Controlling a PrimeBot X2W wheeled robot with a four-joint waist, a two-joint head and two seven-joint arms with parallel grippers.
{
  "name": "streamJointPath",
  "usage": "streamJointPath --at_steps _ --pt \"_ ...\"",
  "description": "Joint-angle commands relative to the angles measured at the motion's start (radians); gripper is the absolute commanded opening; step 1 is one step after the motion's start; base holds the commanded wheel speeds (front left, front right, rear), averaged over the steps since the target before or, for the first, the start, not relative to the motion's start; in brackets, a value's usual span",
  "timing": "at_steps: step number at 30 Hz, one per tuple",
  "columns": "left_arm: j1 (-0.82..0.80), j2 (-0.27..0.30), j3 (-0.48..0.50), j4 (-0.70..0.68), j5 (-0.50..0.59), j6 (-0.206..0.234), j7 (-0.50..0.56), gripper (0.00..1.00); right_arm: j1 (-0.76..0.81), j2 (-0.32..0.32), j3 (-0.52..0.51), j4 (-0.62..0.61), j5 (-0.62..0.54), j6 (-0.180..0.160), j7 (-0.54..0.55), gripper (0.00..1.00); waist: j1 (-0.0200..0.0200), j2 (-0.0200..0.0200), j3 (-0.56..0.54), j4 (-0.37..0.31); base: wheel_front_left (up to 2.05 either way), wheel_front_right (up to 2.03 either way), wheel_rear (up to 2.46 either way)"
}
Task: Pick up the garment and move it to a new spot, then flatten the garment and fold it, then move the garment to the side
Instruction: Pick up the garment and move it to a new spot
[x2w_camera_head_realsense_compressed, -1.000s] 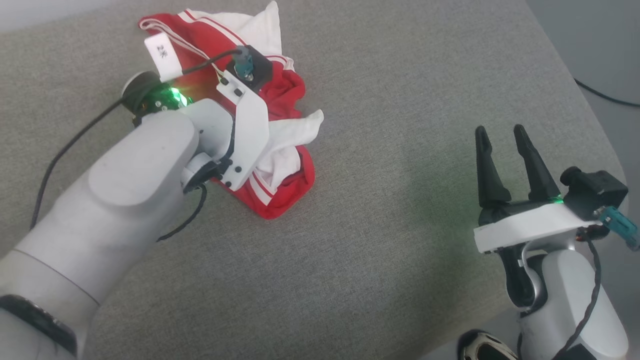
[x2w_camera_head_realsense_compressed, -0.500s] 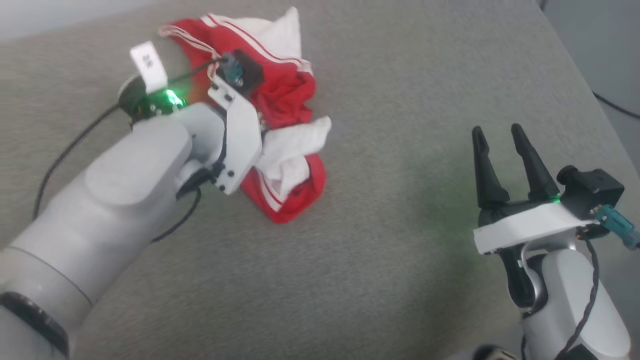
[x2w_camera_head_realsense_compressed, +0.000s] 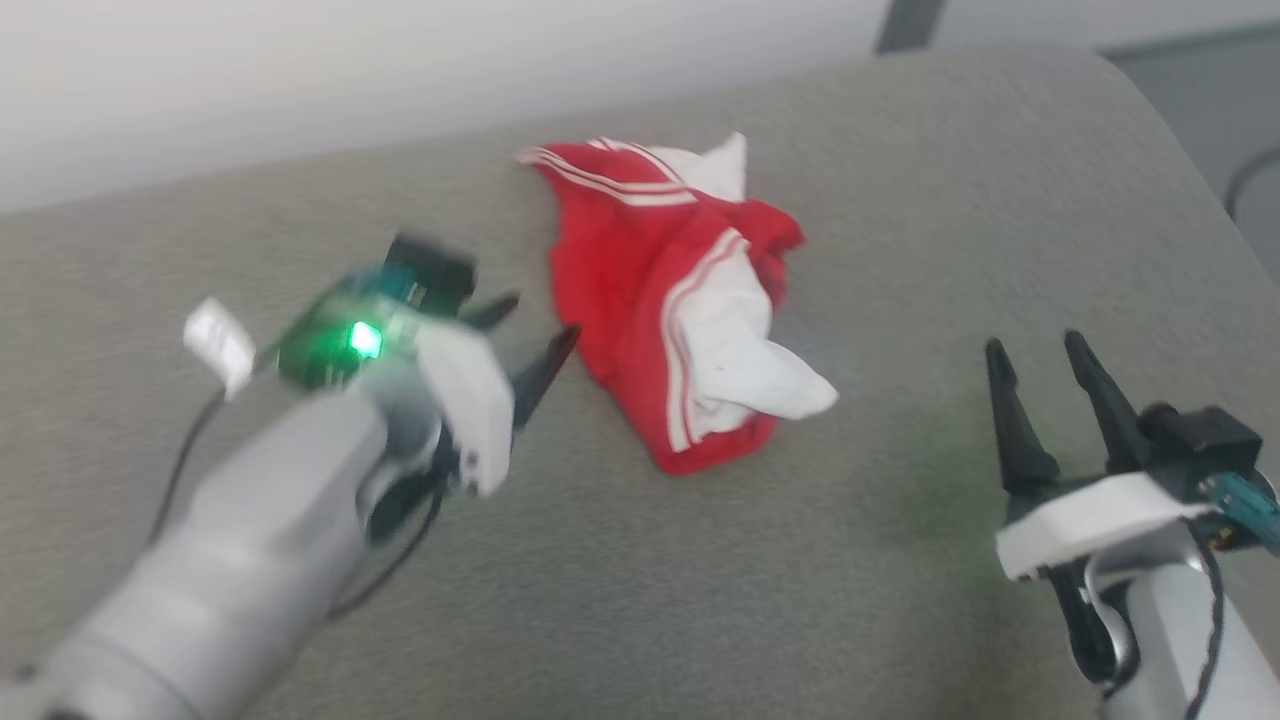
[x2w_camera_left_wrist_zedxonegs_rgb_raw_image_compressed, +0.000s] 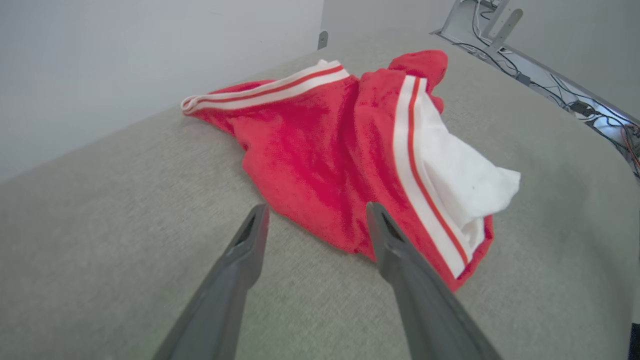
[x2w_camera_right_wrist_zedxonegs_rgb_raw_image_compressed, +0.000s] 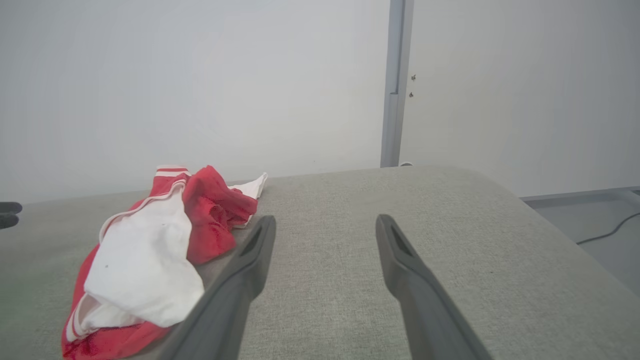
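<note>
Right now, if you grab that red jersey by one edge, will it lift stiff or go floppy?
Probably floppy: the jersey lies crumpled in soft folds, so most of it would likely hang and drag. It looks thin and light, so the open left gripper should lift it easily.

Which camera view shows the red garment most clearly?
The left wrist view: the garment lies close and sharp there, with its stripes and white panel plain. The head view shows its whole outline from above, but blurred. The right wrist view shows it low from the side, at the lower left.
</note>
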Motion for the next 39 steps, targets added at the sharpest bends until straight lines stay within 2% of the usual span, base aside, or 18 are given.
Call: streamJointPath --at_steps 1,8,11,13,20,25,31,39 --pt "0.062 -0.005 0.018 0.019 -0.023 0.011 -0.057 1.00 0.024 -0.012 -0.005 0.002 -0.009 0.000 -0.006 1.00 0.0000 0.0000 -0.056 0.062 0.00 0.00 0.00" --pt "0.231 -0.017 0.087 0.074 -0.070 0.040 -0.231 1.00 0.080 -0.050 -0.042 0.010 -0.022 0.000 -0.006 1.00 0.0000 0.0000 -0.099 0.131 0.00 0.00 0.00" --pt "0.311 -0.012 0.144 0.077 -0.063 0.066 -0.255 1.00 0.112 -0.067 -0.065 0.009 -0.029 0.000 -0.006 1.00 0.0000 0.0000 -0.120 0.165 0.00 0.00 0.00" --pt "0.356 -0.003 0.227 0.039 -0.029 0.089 -0.258 1.00 0.133 -0.077 -0.082 0.005 -0.032 0.000 -0.006 1.00 0.0000 0.0000 -0.131 0.186 0.00 0.00 0.00" --pt "0.620 -0.015 0.593 -0.195 0.167 0.108 -0.257 1.00 0.187 -0.106 -0.122 -0.006 -0.040 0.000 -0.006 1.00 0.0000 0.0000 -0.153 0.224 0.00 0.00 0.00" --pt "0.785 -0.051 0.783 -0.353 0.349 0.128 -0.257 1.00 0.207 -0.111 -0.137 -0.015 -0.044 0.000 -0.006 1.00 0.0000 0.0000 -0.171 0.225 0.00 0.00 0.00" --pt "0.904 -0.104 0.917 -0.515 0.566 0.153 -0.257 1.00 0.219 -0.107 -0.156 -0.048 -0.048 0.000 -0.006 1.00 0.0000 0.0000 -0.172 0.219 0.00 0.00 0.00" --pt "0.952 -0.184 0.995 -0.524 0.675 0.114 -0.258 1.00 0.219 -0.096 -0.156 -0.047 -0.052 0.000 -0.006 1.00 0.0000 0.0000 -0.162 0.218 0.00 0.00 0.00"
